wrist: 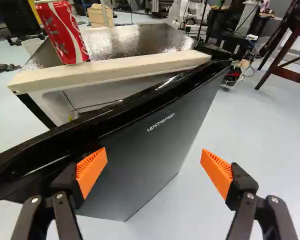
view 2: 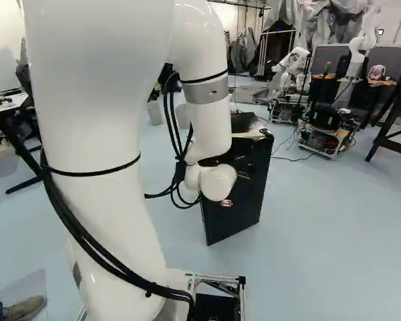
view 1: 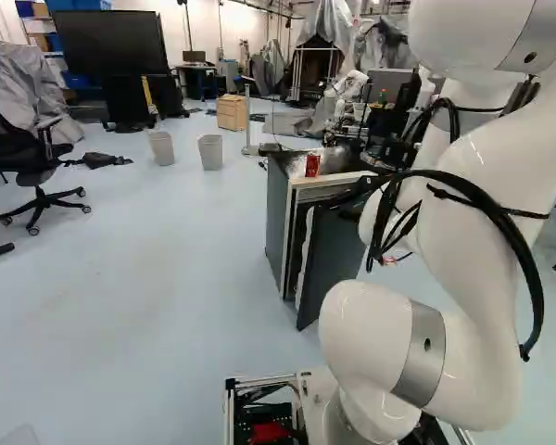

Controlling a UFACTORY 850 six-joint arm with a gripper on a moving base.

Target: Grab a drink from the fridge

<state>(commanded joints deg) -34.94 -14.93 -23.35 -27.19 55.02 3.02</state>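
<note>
A glossy white robot arm (view 1: 473,176) is showing off rounded, tubular sections ringed by smooth silver-grey bands (view 1: 422,363), while black cables (view 1: 514,236) are looping outside its casing and thin black straps (view 2: 87,174) are circling it. Black fingers (wrist: 66,184) are sporting ribbed orange pads (wrist: 91,170), with round metallic screws (wrist: 59,196) dotting their linkages.

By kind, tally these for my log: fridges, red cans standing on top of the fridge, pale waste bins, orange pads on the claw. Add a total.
Fridge: 1
Red can on top: 1
Pale waste bins: 2, a left one and a right one in the left base view
Orange pads: 2
Total: 6
</note>
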